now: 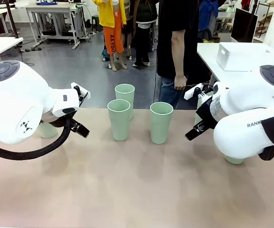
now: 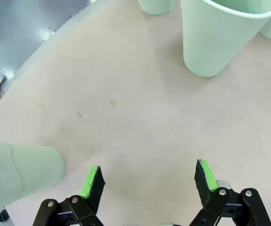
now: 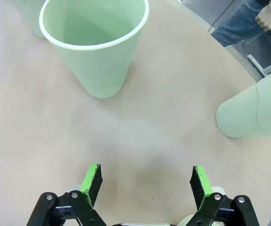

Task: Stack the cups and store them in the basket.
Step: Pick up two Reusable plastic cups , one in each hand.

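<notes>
Cups (image 1: 119, 118), 3 upright on the table (image 1: 127, 190), 3 more half-hidden.

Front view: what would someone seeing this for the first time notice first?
Three upright mint-green cups stand close together, unstacked, at the middle of the tan table. The bulky white left arm and right arm crowd in from either side, each with its jaws open over bare tabletop. A person stands at the far edge, behind the cups.
</notes>
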Controlling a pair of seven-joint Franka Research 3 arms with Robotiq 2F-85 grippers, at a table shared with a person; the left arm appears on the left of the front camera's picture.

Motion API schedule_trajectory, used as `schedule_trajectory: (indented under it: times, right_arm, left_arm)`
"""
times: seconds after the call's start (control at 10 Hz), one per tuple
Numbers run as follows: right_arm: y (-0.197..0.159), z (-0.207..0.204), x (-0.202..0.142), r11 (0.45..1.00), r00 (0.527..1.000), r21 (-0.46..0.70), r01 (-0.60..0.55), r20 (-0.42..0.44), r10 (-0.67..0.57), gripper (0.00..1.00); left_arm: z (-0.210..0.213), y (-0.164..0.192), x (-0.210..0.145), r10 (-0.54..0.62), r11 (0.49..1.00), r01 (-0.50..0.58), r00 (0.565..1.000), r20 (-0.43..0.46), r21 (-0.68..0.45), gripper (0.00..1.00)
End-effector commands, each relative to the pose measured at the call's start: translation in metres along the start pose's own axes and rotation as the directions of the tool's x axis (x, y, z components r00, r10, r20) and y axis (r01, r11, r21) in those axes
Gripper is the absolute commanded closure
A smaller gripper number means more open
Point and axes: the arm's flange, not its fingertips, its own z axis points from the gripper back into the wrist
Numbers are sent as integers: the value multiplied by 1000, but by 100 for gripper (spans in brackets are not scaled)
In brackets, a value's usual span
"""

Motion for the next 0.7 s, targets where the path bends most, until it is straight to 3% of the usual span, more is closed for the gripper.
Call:
schedule_trajectory:
  times: [0.0, 0.3, 0.6]
  right_arm:
    - [-10, 17, 10, 1000, 1000, -8, -3, 14, 4, 0]
    - [-45, 77, 22, 1000, 998, 8, -25, 57, 24, 0]
    - [-105, 148, 20, 985, 984, 124, -117, 146, 99, 0]
  left_arm:
    - [15, 8, 4, -5, 1000, 6, 1000, 25, -22, 0]
    - [71, 33, 16, -71, 986, 76, 997, 41, -150, 0]
    - [136, 75, 23, -241, 933, 253, 967, 80, -255, 0]
